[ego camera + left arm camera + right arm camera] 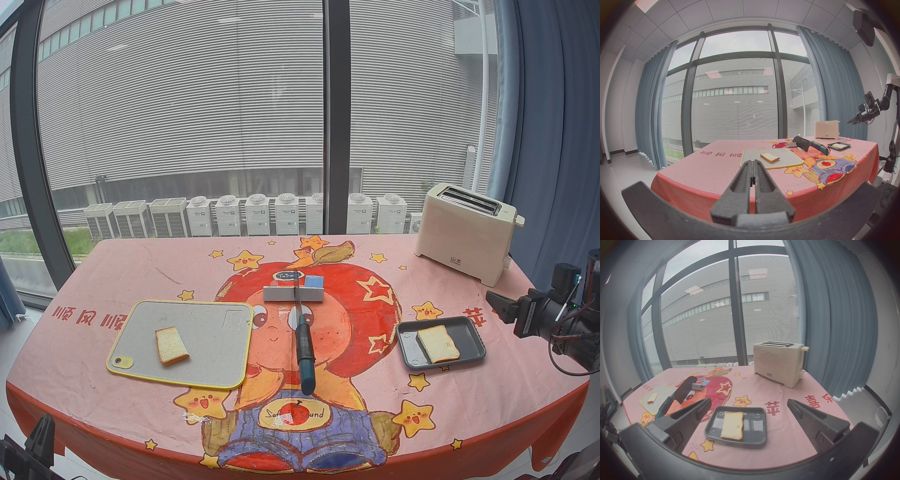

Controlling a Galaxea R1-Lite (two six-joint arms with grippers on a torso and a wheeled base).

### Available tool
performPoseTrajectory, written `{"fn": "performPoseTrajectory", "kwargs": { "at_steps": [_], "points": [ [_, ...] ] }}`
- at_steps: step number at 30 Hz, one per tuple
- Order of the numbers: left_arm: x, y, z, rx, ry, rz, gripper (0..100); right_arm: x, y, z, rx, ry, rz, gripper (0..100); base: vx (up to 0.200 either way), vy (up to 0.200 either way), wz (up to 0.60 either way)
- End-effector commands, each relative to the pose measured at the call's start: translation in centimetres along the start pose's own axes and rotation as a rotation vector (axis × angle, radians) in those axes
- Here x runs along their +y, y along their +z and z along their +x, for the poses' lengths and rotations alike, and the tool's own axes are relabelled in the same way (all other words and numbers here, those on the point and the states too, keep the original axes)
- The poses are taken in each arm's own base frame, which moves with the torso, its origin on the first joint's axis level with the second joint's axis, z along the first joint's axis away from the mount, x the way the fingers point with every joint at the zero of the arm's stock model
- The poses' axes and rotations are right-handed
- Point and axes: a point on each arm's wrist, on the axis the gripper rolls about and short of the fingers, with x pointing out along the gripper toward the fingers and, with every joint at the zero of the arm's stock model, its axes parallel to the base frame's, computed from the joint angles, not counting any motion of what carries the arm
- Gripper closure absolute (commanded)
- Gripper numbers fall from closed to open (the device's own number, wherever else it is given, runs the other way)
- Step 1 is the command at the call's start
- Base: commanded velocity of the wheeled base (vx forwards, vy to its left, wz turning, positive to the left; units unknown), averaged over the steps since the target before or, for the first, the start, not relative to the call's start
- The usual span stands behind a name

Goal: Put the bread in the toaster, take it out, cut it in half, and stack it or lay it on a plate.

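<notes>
- Right gripper (pixel 748 402), spread wide, hangs off the table's (pixel 787 433) right edge.
- Left gripper (pixel 753 162), pinched shut, sits off the front-left corner.
- Bread (pixel 732 426) lies flat on the right-edge plate (pixel 756 425): probably nip one edge, lift level.

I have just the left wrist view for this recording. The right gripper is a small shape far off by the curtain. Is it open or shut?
Observer: Open. In the right wrist view the right gripper has its jaws spread wide and holds nothing, facing the slice on the tray.
Operator: From here the toaster is side-on. Anything in it?
Observer: The head view looks down on the toaster: both slots look dark and empty, with no bread sticking out.
</notes>
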Motion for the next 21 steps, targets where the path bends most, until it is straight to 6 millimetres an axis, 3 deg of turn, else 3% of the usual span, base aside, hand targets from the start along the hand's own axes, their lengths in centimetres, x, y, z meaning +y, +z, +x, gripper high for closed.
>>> {"fn": "performPoseTrajectory", "kwargs": {
  "at_steps": [1, 10, 21],
  "points": [
    [0.0, -0.5, 0.1, 0.009, 0.000, -0.001, 100, -1.3, 0.0, -0.6, -0.018, -0.051, 0.009, 0, 0.000, 0.000, 0.00],
    [0.0, -0.5, 0.1, 0.009, 0.000, 0.001, 100, -3.5, -0.6, -1.7, -0.030, -0.149, 0.029, 0, 0.000, 0.000, 0.00],
    [0.0, -0.5, 0.1, 0.009, -0.002, -0.001, 100, -4.6, -0.6, -3.3, -0.078, -0.159, 0.024, 0, 0.000, 0.000, 0.00]
  ]
}}
